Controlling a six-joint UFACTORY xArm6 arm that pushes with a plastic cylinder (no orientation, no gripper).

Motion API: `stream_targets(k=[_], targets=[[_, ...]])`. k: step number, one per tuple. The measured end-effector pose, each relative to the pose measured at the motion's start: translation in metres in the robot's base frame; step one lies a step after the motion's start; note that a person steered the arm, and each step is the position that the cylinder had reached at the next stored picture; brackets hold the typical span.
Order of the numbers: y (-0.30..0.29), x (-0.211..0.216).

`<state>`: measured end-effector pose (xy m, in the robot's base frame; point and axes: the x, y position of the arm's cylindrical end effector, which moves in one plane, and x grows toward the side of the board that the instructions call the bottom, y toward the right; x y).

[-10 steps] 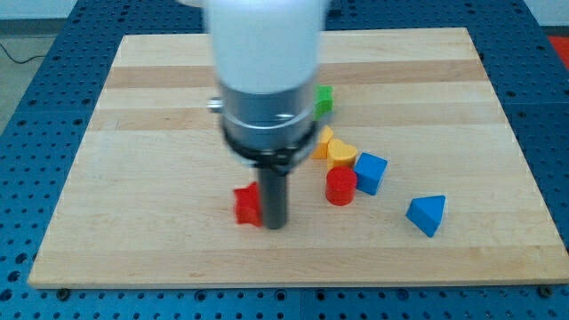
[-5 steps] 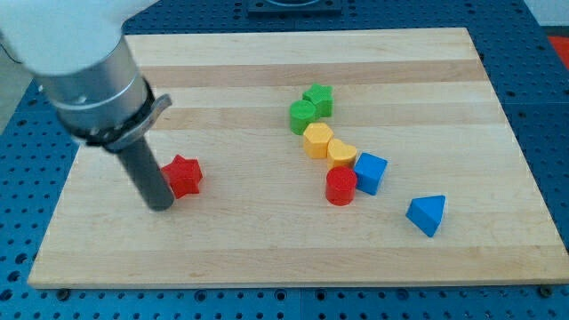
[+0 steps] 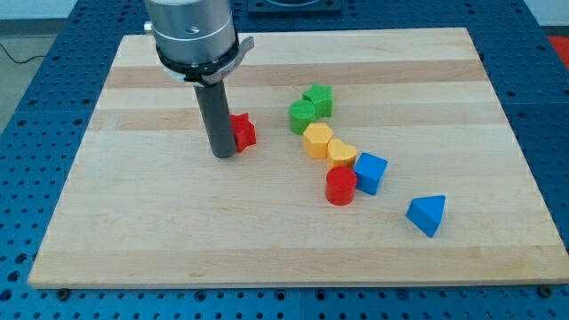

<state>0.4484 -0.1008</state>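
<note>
My tip (image 3: 223, 153) rests on the board left of centre, touching the left side of the red star block (image 3: 242, 132), which the rod partly hides. To the right lies a cluster: a green cylinder (image 3: 302, 116) and a green star (image 3: 318, 99), then a yellow hexagon block (image 3: 316, 140) and a second yellow block (image 3: 341, 153), a red cylinder (image 3: 340, 187) and a blue cube (image 3: 371, 172). A blue triangle block (image 3: 427, 214) sits alone at lower right.
The wooden board (image 3: 133, 231) lies on a blue perforated table (image 3: 27, 107). The arm's grey and white body (image 3: 191, 36) rises above the rod at the view's top.
The tip and the red star have moved from the board's left up and to the right, closer to the green blocks. The other blocks have kept their places.
</note>
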Motion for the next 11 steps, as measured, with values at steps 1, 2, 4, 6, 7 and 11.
stream_targets(k=[1, 2, 4, 6, 7, 11], targets=[[-0.045, 0.007], [-0.064, -0.016], [0.005, -0.042], [0.013, -0.032], [0.013, -0.004], [0.037, 0.034]])
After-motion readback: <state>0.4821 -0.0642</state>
